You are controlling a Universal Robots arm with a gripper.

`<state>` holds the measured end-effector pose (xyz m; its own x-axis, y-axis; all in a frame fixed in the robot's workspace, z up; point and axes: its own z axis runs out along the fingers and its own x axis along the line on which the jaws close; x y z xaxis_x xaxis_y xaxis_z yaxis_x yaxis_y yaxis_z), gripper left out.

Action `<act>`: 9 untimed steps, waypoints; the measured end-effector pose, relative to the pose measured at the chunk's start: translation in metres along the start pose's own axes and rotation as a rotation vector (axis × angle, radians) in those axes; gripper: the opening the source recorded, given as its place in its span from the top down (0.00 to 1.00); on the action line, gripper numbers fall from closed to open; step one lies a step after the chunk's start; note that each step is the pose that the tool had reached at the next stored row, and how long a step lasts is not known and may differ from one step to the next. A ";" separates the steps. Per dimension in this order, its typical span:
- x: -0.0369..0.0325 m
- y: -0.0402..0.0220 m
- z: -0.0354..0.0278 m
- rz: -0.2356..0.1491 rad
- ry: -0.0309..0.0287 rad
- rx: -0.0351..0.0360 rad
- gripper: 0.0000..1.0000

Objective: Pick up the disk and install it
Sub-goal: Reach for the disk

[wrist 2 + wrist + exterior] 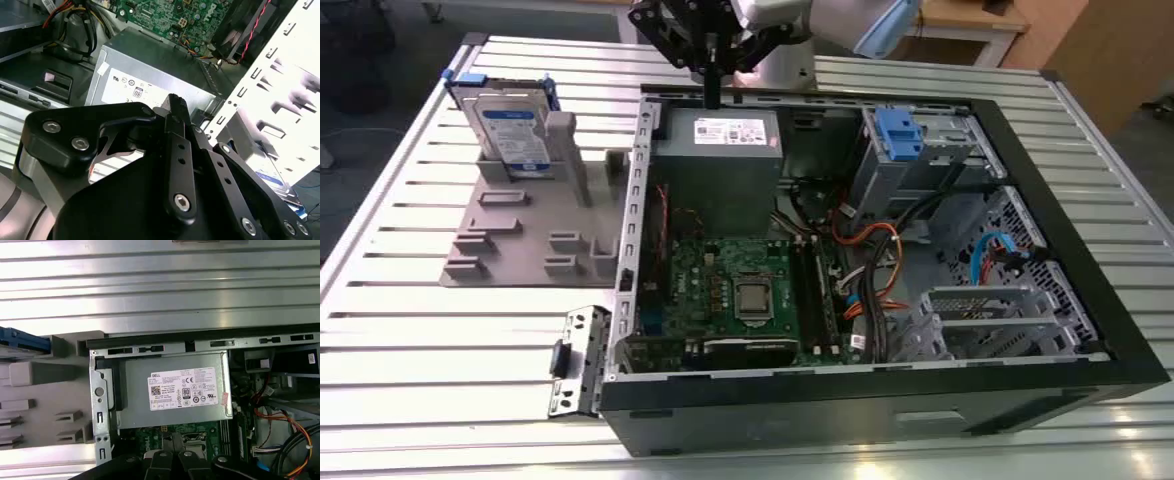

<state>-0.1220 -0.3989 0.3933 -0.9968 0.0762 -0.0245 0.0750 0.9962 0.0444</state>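
Upright, the disk (511, 125), a flat silver hard drive with a white-and-blue label and a bright blue plastic carrier frame, is seen standing in a slot of the grey moulded plastic holder (520, 215). The holder is laid on the slatted aluminium counter (400, 330), toward the exterior view's left. The disk has not yet been grasped.

Well apart from it, the black metal pincer (711, 98) is hung over the rear wall of the open black computer case (1081, 340), just above the large grey metal box with a white sticker (720, 160). Its fingers are drawn together and nothing is held between them.

The step in hand is judged to be the reach for the disk. For a sound grasp, the fingers would need to be spread wider than the drive, squared to its flat faces and closed near its top edge. It could then be drawn straight up without being tilted against the holder's posts.
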 end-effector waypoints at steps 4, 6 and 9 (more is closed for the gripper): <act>0.0000 0.0000 0.0000 0.000 0.0000 0.0000 0.90; 0.0000 0.0000 0.0000 0.000 0.0000 0.0000 0.90; 0.0006 0.0000 -0.0001 0.000 0.0001 0.0001 0.90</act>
<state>-0.1226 -0.3989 0.3934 -0.9968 0.0764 -0.0244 0.0753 0.9962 0.0443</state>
